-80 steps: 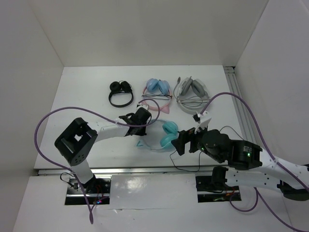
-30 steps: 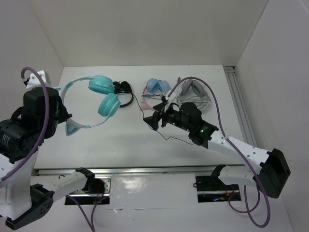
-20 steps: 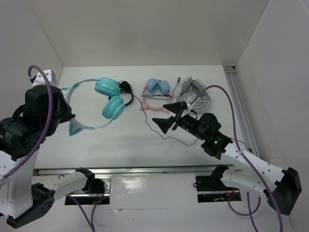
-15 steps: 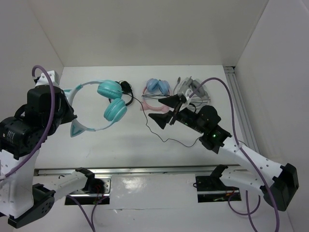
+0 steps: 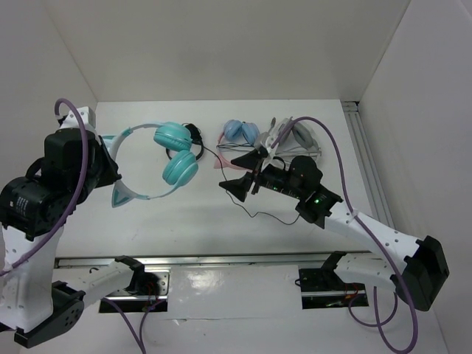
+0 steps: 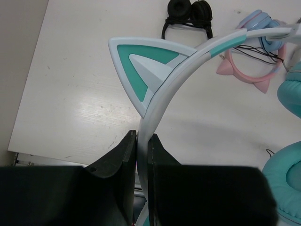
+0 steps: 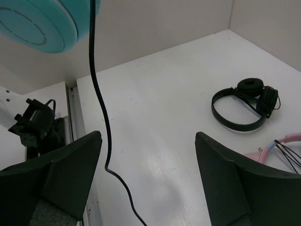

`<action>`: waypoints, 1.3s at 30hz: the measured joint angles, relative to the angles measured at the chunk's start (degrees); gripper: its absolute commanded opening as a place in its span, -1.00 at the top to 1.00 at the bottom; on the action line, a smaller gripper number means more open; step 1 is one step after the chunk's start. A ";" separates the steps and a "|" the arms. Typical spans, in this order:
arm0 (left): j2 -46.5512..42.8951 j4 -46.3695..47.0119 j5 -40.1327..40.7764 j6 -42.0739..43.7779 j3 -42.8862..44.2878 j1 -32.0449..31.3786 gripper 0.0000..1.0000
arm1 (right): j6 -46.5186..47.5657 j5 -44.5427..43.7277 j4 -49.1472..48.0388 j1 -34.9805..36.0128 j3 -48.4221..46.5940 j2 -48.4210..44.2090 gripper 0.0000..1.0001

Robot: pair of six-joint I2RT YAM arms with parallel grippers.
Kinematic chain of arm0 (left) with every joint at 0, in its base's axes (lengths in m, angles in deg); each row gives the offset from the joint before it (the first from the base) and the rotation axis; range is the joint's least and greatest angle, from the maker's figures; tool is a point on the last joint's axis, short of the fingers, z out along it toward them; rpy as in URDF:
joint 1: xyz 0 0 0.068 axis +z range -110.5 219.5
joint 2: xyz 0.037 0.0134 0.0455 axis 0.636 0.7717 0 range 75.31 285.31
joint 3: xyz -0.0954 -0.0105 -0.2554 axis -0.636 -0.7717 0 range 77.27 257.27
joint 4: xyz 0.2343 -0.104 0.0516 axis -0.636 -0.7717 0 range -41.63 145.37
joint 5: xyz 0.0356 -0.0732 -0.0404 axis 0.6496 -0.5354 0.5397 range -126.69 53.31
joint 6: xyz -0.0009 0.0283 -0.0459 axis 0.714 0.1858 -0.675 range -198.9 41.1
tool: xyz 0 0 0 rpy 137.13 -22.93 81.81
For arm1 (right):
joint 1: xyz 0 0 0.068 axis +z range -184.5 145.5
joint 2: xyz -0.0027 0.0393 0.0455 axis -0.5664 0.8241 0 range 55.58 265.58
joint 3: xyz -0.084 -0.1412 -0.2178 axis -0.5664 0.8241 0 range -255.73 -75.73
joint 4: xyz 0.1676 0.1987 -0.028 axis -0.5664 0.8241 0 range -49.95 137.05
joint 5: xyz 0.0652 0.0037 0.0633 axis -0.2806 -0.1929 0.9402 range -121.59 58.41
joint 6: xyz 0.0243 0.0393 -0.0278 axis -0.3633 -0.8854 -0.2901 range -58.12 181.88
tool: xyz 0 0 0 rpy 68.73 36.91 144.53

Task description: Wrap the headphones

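My left gripper (image 5: pixel 105 169) is shut on the white headband (image 6: pixel 162 101) of the teal headphones and holds them up above the table's left side. In the left wrist view the jaws pinch the band (image 6: pixel 142 141) just below a cat ear (image 6: pixel 141 63). The two teal ear cups (image 5: pixel 177 153) hang to the right. The thin black cable (image 5: pixel 247 206) runs from the cups down onto the table. My right gripper (image 5: pixel 237 172) is open and empty beside the cable. In the right wrist view the cable (image 7: pixel 96 94) hangs between its wide-open jaws, near the left finger (image 7: pixel 61 174).
A small black pair (image 5: pixel 193 135) lies behind the teal cups. A light-blue pair with a pink band (image 5: pixel 240 135) and a grey pair (image 5: pixel 299 136) lie at the back. White walls close in on both sides, and a rail (image 5: pixel 363 144) runs along the right.
The headphones went from lying on the table to held up at the left. In the last second they drifted slightly right. My right gripper swung left, and the cable now hangs between its jaws.
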 measured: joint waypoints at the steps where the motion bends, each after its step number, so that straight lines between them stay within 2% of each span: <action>1: 0.00 0.11 -0.15 0.00 -0.37 0.09 1.00 | -0.17 0.24 -0.07 0.00 0.02 0.00 -0.74; 6: 0.00 0.55 -0.85 0.00 -1.60 0.57 1.00 | -0.55 0.90 -0.83 0.46 0.37 0.07 -0.46; 7: 0.00 0.70 -1.16 0.02 -1.62 0.59 1.00 | -0.37 1.01 -0.90 0.55 0.35 0.33 -0.29; 9: -0.07 1.33 -1.95 0.00 -1.62 0.61 1.00 | 0.04 1.29 -1.40 0.81 0.35 1.68 -0.08; 10: -0.11 1.73 -2.45 -0.02 -1.62 0.63 1.00 | 0.33 0.96 -1.92 0.94 0.46 2.75 0.18; 11: -0.17 2.10 -2.89 -0.04 -1.62 0.63 1.00 | 0.72 0.35 -2.36 1.11 0.74 3.96 0.79; 12: -0.24 2.40 -3.21 -0.07 -1.62 0.63 1.00 | 0.81 -0.31 -2.86 1.36 1.46 5.16 0.98; 16: -0.55 2.49 -3.87 0.02 -1.62 0.63 1.00 | -0.37 -3.37 -3.93 1.77 5.81 7.54 0.96; 18: -0.70 1.99 -4.24 0.17 -1.60 0.63 1.00 | -0.81 -4.20 -4.66 1.84 6.84 7.67 0.84; 19: -0.76 1.79 -4.52 0.20 -1.57 0.63 1.00 | -1.01 -4.42 -5.29 1.86 6.95 7.67 0.68; 26: -1.88 2.95 -10.01 -0.31 -0.15 0.63 1.00 | -2.89 -2.82 -10.05 1.92 7.04 6.75 0.31; 32: -2.56 3.34 -12.98 -0.72 1.75 0.63 1.00 | -3.80 -1.79 -13.73 3.30 7.85 5.75 0.26; 39: -1.90 3.26 -12.11 -3.23 7.98 1.01 1.00 | -3.50 -5.62 -14.03 3.67 12.66 7.48 0.26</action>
